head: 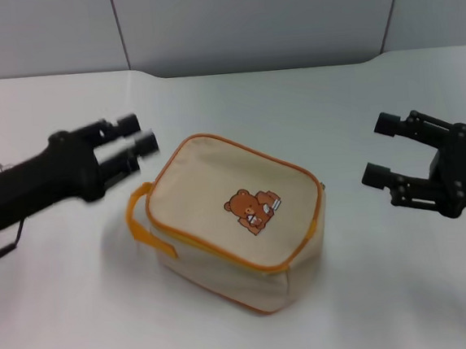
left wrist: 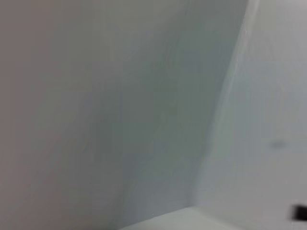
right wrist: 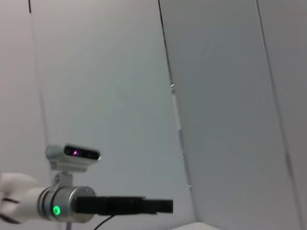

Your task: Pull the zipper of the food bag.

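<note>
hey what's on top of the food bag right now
Only the brown bear print on the food bag; nothing rests on it. The left gripper and right gripper hang off to either side. Its inside and underside are hidden.

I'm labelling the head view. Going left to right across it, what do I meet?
Left gripper → orange handle → food bag → right gripper, all over a white table.

The left pincer (head: 136,138) is blurred; the right arm (head: 461,172) is cut off; the bag (head: 237,219) shows its zipper.
</note>
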Robot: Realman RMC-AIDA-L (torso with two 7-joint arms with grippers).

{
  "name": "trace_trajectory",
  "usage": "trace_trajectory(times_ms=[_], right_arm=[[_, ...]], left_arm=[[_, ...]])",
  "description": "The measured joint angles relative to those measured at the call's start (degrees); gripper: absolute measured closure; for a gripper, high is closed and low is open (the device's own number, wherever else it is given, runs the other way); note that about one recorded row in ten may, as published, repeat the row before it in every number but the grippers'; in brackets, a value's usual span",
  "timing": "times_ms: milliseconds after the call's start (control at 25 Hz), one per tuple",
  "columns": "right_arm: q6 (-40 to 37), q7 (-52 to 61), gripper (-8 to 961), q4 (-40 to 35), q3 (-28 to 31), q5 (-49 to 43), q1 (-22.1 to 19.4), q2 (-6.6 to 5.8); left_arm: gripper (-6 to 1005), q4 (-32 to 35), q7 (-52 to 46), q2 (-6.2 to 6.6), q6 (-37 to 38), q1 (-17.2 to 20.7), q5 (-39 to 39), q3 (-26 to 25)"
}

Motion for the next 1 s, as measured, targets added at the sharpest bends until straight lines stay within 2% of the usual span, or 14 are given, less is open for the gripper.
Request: trace_trajectory(times_ms=[120,280,400,600,1000], right_arm=[[-2.31,2.96,120,-2.92,-3.1,-1.43,0.35,-0.33],[-4.74,4.92,120,-6.24,-6.62,-5.66,0.94,-0.41],[-4.95,5.51,120,-6.6,-7.16,-7.23,1.36,-0.42],[-5.0,5.44,121,-6.68,-7.11,-7.19,1.38,-0.43],[-4.81,5.28,120,-6.74,-7.09,-7.05,1.38,-0.35]], left_arm=[[560,0.64,0.08,1.02,6.2,0.24,0.16,5.6],[370,2.29,-0.43,0.63,7.63,0.33,0.21,13.92],[297,2.4,-0.08,0.32,7.26,0.31,0.21,15.97],[175,2.42,0.33,0.31,7.25,0.29,0.22,16.53],[173,2.43,0.34,0.31,6.89,0.25,0.21,16.71]])
